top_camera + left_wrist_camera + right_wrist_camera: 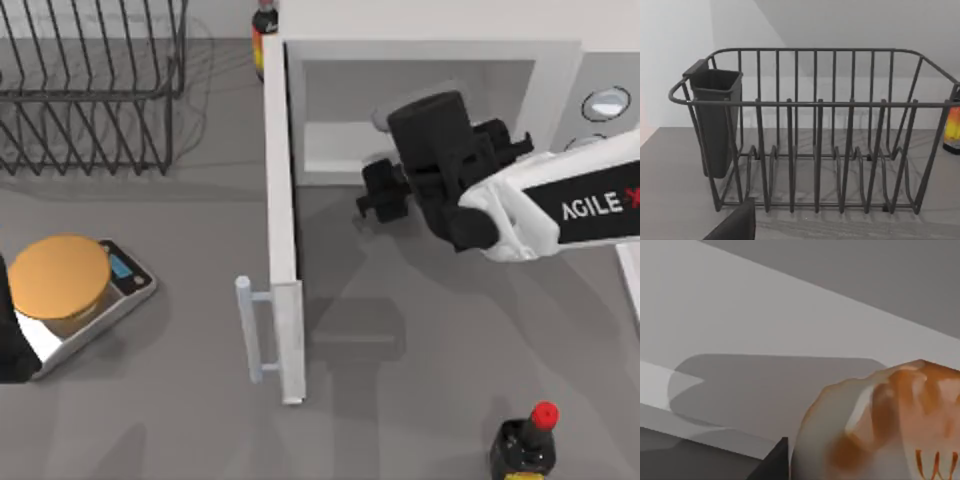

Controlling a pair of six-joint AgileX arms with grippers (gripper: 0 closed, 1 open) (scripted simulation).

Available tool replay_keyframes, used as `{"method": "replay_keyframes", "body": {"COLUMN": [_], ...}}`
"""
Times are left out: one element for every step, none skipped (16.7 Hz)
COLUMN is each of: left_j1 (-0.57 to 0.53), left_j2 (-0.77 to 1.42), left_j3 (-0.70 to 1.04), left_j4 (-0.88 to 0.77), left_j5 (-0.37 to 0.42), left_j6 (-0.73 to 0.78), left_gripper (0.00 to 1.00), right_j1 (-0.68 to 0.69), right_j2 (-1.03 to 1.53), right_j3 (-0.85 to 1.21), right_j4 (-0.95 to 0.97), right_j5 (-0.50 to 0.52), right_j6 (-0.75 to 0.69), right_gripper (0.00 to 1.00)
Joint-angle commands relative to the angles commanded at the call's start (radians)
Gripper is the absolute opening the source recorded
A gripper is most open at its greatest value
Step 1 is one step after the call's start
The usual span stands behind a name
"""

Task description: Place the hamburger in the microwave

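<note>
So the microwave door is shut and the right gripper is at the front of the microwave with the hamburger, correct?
Not quite: the microwave door is swung open, as the top view shows, with the pale cavity exposed. The rest holds: the right gripper is at the cavity's mouth, and the right wrist view shows the hamburger right at it. The left arm sits parked at the table's left edge.

A grey table [420, 380] carries a microwave [430, 60], dish rack [90, 90], scale [90, 310] and two bottles [525, 445].
</note>
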Motion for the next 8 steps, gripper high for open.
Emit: {"method": "replay_keyframes", "body": {"left_j1": [0.0,0.0,0.0,0.0,0.0,0.0,0.0,0.0], "left_j2": [0.0,0.0,0.0,0.0,0.0,0.0,0.0,0.0], "left_j3": [0.0,0.0,0.0,0.0,0.0,0.0,0.0,0.0], "left_j4": [0.0,0.0,0.0,0.0,0.0,0.0,0.0,0.0], "left_j5": [0.0,0.0,0.0,0.0,0.0,0.0,0.0,0.0], "left_j6": [0.0,0.0,0.0,0.0,0.0,0.0,0.0,0.0], "left_gripper": [1.0,1.0,1.0,1.0,1.0,1.0,1.0,1.0], "right_j1": [0.027,0.051,0.072,0.091,0.105,0.116,0.122,0.124], "right_j2": [0.036,0.067,0.092,0.113,0.127,0.136,0.141,0.142], "right_j3": [0.011,0.021,0.031,0.04,0.048,0.055,0.06,0.061], "right_j4": [0.078,0.145,0.202,0.248,0.284,0.309,0.324,0.328], "right_j5": [0.03,0.058,0.082,0.104,0.121,0.134,0.142,0.144], "right_j6": [0.064,0.122,0.173,0.217,0.252,0.276,0.29,0.294], "right_gripper": [0.0,0.0,0.0,0.0,0.0,0.0,0.0,0.0]}}
